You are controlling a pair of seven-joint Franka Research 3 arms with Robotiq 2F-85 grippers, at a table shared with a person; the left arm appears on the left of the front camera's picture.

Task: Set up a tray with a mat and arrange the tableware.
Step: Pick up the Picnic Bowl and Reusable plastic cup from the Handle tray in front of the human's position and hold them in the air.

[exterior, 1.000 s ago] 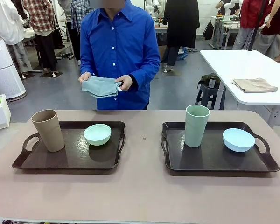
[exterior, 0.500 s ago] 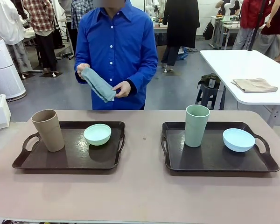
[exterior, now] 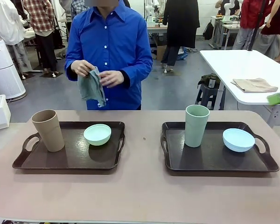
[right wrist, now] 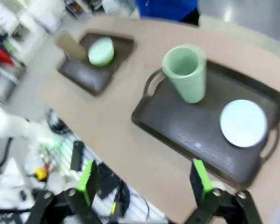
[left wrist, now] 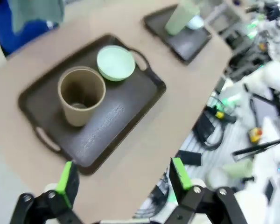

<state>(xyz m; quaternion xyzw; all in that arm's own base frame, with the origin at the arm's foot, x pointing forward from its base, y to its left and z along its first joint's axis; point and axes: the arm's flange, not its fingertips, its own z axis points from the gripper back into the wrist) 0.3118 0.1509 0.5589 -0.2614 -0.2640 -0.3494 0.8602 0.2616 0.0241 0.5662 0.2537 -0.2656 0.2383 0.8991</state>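
Note:
On the left dark tray (exterior: pixel 74 157) stand a tan cup (exterior: pixel 47 129) and a mint bowl (exterior: pixel 97 134). The right tray (exterior: pixel 210 157) carries a sage cup (exterior: pixel 196 125) and a light blue bowl (exterior: pixel 238 139). Behind the table a person holds the mat (exterior: pixel 91 86), a grey-green cloth, hanging from both hands. My left gripper (left wrist: pixel 123 177) hovers open high above the near edge of the left tray (left wrist: pixel 112 121). My right gripper (right wrist: pixel 144 179) is open too, high over the table's near edge beside the right tray (right wrist: pixel 191 135). One blurred green pad (exterior: pixel 277 98) shows at the right edge.
A white side table (exterior: pixel 242 70) with a folded beige cloth (exterior: pixel 254 85) stands at the back right. Bare tabletop (exterior: pixel 142 154) lies between the two trays. People and equipment fill the room behind.
The person has shifted left and let the folded mat drop to hang from both hands. A green pad has come into the front view's right edge.

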